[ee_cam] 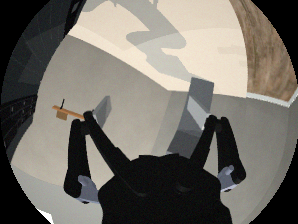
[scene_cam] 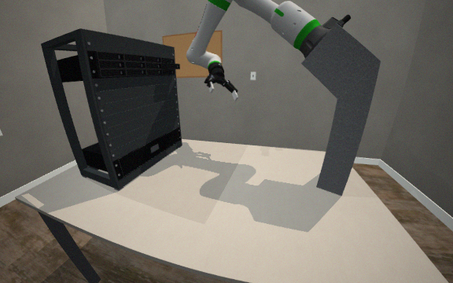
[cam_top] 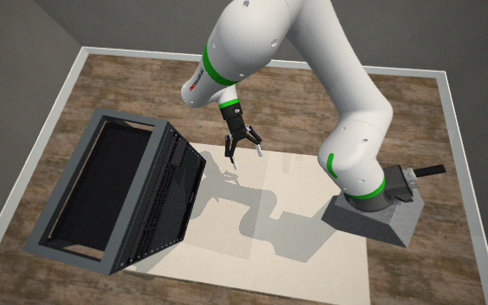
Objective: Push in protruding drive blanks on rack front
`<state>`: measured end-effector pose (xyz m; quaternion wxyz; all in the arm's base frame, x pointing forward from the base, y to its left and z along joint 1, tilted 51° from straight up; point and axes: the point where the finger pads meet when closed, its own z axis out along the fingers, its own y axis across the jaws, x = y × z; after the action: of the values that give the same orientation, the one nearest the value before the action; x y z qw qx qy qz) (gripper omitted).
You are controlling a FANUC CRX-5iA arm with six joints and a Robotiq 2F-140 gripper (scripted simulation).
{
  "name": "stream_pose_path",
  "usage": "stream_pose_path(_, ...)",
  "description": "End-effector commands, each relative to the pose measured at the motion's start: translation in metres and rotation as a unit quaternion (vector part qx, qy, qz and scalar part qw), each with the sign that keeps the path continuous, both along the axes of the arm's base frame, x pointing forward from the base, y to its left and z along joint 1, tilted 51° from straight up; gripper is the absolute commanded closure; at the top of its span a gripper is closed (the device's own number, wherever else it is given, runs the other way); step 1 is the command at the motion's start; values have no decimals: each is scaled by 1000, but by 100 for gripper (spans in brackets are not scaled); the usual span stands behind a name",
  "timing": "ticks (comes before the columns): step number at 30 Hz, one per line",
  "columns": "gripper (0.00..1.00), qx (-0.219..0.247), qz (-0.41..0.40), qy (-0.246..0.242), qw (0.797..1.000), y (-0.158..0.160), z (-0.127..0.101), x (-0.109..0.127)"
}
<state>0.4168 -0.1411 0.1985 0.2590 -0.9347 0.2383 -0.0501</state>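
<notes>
The dark rack (cam_top: pixel 135 195) (scene_cam: pixel 140 106) (ee_cam: pixel 30 60) stands upright on the table at the left of the top and exterior views. Its upper bay (scene_cam: pixel 132 66) holds rows of black drive fronts. One drive blank (scene_cam: pixel 178 66) sticks out past the rack's right front edge, at about the middle row. The other fronts look about flush; small offsets cannot be told. My gripper (cam_top: pixel 247 159) (scene_cam: pixel 222 93) (ee_cam: pixel 150 101) is wide open and empty. It hangs in the air in front of the rack, off toward the rack's far side, touching nothing.
The pale table (cam_top: pixel 312 271) (scene_cam: pixel 163 244) carries the rack and the arm's grey pedestal (cam_top: pixel 405 220) (scene_cam: pixel 352 86). A cork board (scene_cam: pixel 195 71) (ee_cam: pixel 61 115) hangs on the wall behind. The rack stands close to the table's left end.
</notes>
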Motion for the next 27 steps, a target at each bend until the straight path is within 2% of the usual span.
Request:
stream_pose_path(1, 0, 10, -2, 5, 1000, 7, -3, -2)
stream_pose_path(9, 0, 78, -17, 39, 996, 50, -20, -12)
stream_pose_path(16, 0, 154, -34, 80, 984, 98, -32, -24)
stream_pose_path(18, 0, 154, -34, 80, 984, 98, -32, -24)
stream_pose_path(27, 0, 270, -61, 146, 950, 168, -34, -42)
